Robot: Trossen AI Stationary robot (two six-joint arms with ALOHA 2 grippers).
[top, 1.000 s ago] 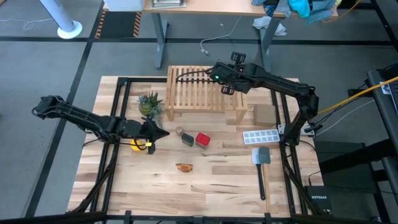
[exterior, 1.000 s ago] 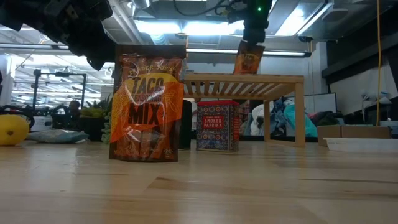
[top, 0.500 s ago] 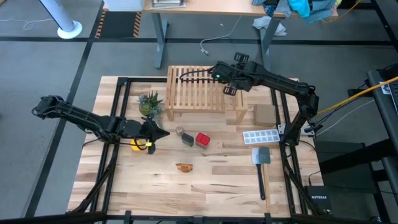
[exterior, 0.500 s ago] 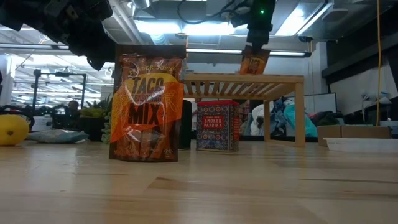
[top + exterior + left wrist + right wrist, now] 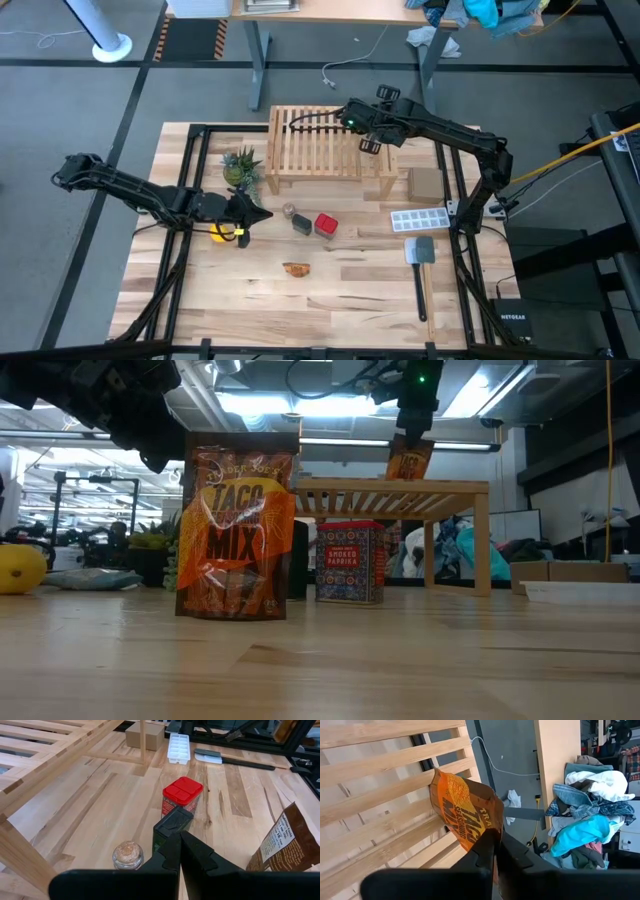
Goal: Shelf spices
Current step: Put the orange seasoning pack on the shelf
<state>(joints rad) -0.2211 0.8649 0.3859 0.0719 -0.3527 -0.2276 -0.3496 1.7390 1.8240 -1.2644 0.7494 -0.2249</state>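
Here your right gripper (image 5: pixel 492 851) pinches a crinkled orange packet (image 5: pixel 465 815) above the shelf (image 5: pixel 320 145); left gripper (image 5: pixel 180 851) clenched, empty.

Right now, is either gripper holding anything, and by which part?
The right gripper pinches an orange packet by its top edge, above the shelf. The left gripper is shut and holds nothing.
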